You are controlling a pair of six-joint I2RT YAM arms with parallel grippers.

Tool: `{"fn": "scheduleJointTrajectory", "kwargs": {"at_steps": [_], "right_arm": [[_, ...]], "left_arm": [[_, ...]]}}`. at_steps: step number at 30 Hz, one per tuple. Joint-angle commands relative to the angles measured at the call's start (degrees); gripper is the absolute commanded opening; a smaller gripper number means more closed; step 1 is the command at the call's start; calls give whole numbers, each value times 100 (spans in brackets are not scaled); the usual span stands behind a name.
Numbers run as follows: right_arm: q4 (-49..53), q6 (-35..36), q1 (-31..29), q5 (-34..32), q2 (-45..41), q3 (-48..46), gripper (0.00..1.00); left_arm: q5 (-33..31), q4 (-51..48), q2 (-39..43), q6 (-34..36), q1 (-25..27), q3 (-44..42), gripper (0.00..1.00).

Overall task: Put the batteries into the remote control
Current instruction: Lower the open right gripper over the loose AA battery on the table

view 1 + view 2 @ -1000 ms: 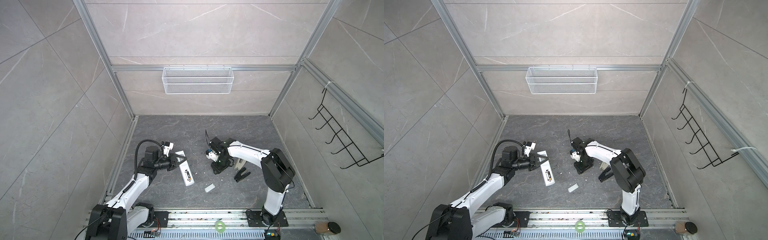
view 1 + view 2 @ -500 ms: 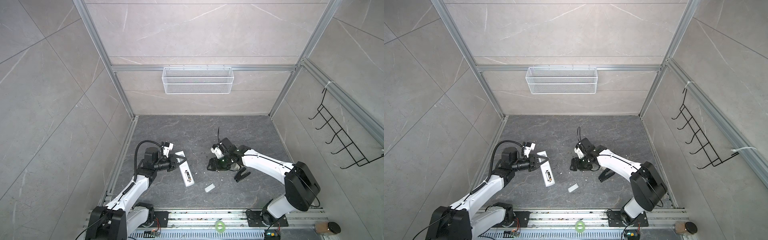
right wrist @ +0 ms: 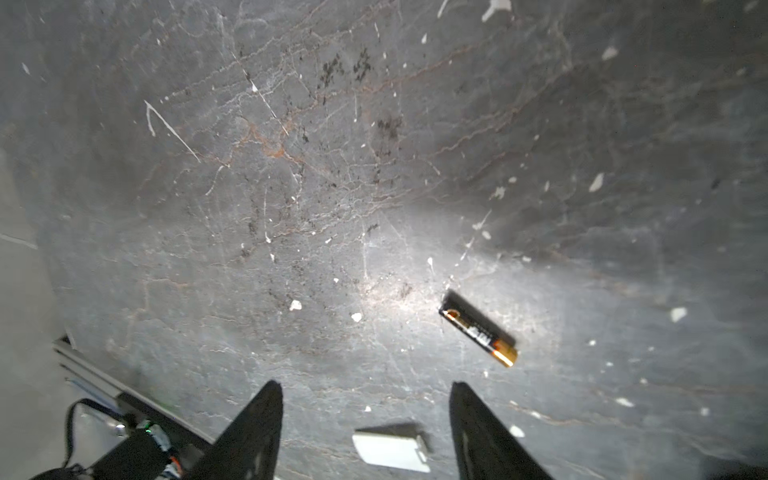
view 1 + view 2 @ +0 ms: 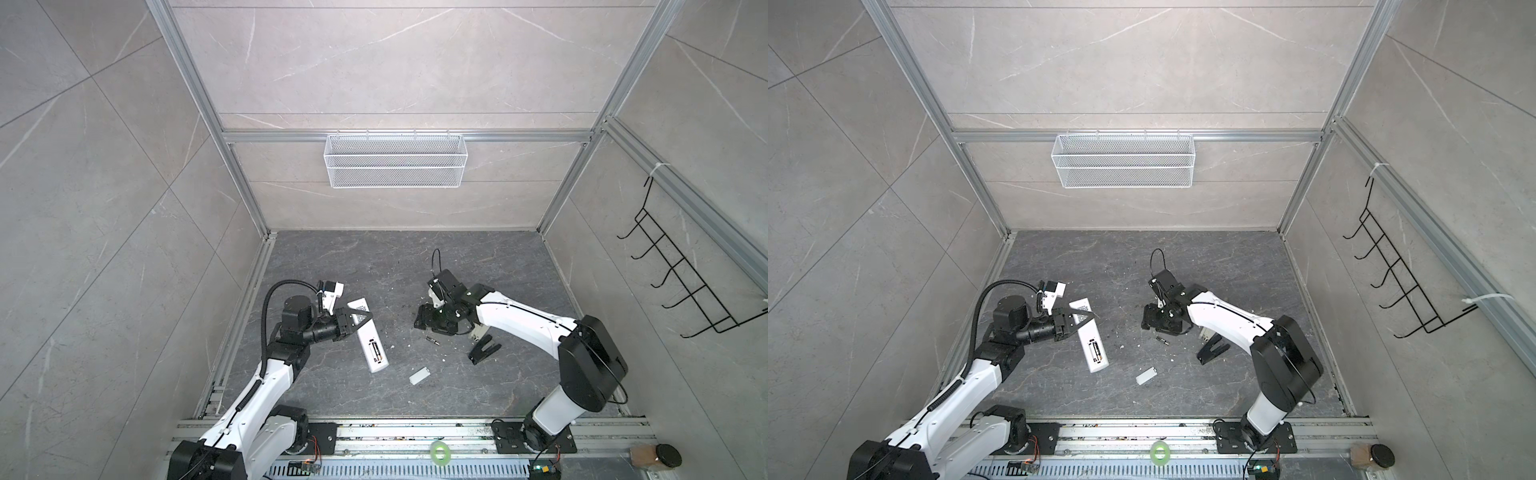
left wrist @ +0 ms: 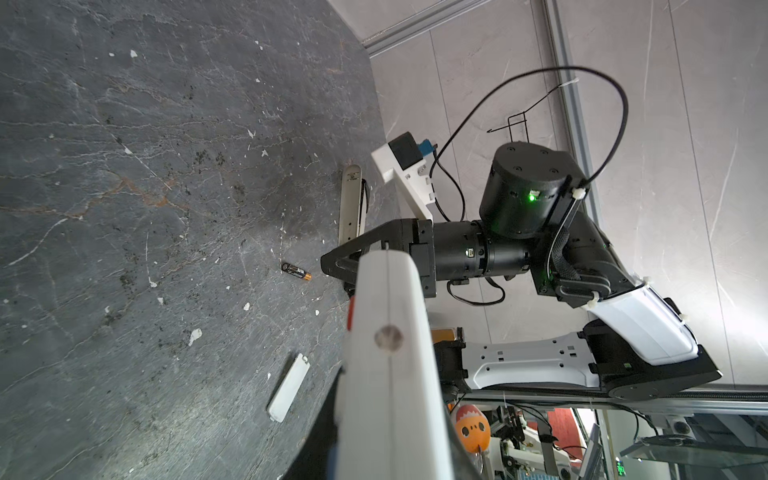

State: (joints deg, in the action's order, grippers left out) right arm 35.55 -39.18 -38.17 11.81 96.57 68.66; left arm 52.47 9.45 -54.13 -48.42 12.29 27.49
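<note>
Plainly the remote control [image 4: 370, 336] lies back-up on the dark floor [image 4: 374, 266], running from eleven to five o'clock in both top views; its battery bay [image 4: 374, 343] stands open toward the five o'clock end, and the dark, gold-tipped shape in it I take for a seated battery [image 4: 377, 352], though it is too small to be sure; the left gripper [image 4: 360, 319] is clamped across the remote's eleven o'clock end, pinning it.

The loose battery [image 4: 434, 341] lies flat on the floor at about three o'clock from the bay, well apart from the remote; the right wrist view shows it black with one gold end, lying free. The right gripper [image 3: 365, 386] hangs near it, at about eleven o'clock of it in a top view; its jaws are spread and nothing is between them. The small white cover [image 4: 419, 376] rests at about four o'clock off the remote's lower end, touching neither; a black forked piece [image 4: 484, 353] lies at three o'clock of the loose battery, beneath the right arm.

The step in hand looks like the pick-up of the second battery. The next move calls for bringing the spread jaws down astride that thin cylinder, across its length, and closing gently, since it may roll; then a carry toward nine o'clock, with the gold end matched to the bay's free slot.
</note>
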Motion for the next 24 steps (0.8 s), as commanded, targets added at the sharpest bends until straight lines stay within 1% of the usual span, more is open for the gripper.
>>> {"fn": "scheduleJointTrajectory", "kwargs": {"at_steps": [1, 5, 9, 14, 18, 24], "right_arm": [[1039, 1054, -40, -293, 463, 461, 66], [1455, 1832, -56, -261, 866, 914, 66], [1772, 2356, -39, -316, 1286, 1268, 67], [1593, 2457, -41, -32, 1662, 1474, 66], [1540, 2476, -41, 0, 1843, 1394, 65], [1447, 2523, -50, 27, 1907, 1220, 65]], "left_arm": [[58, 184, 95, 44, 47, 97, 0], [37, 180, 86, 52, 54, 107, 0], [20, 127, 87, 87, 52, 128, 0], [-7, 3, 90, 151, 54, 155, 0], [-70, -139, 159, 233, 54, 166, 0], [-71, -58, 61, 211, 51, 175, 0]]}}
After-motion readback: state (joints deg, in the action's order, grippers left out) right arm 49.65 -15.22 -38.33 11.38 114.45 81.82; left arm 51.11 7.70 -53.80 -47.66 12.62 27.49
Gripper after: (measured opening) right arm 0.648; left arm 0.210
